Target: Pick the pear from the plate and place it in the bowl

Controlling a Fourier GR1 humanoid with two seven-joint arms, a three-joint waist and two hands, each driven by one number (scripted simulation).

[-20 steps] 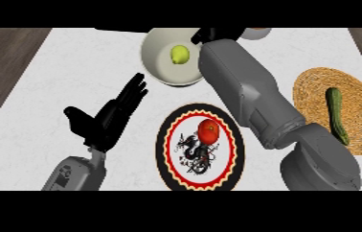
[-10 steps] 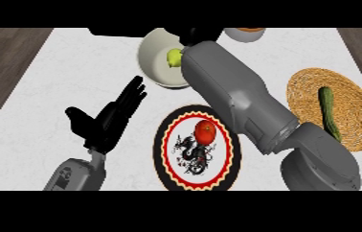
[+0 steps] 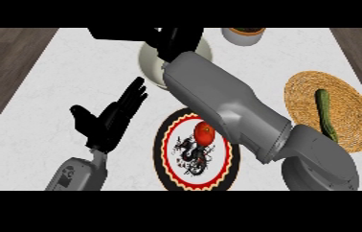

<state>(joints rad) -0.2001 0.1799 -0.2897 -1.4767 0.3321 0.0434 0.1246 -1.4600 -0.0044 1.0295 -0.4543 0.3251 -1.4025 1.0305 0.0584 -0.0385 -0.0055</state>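
Reaching across the worktop, the right hand (image 3: 168, 40) hangs over the white plate (image 3: 149, 64) near the far edge and hides most of it. The pear does not show, so its look cannot be told; it probably lies under that hand. Whether the hand grips it, I cannot tell. The step looks like the grasp; next comes lifting and carrying rightward to the small bowl (image 3: 244, 35). The left hand (image 3: 109, 121) rests wide open toward the near left.

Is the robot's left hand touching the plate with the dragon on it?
Apart. The head view shows bare white counter between the open left hand and the plate's rim.
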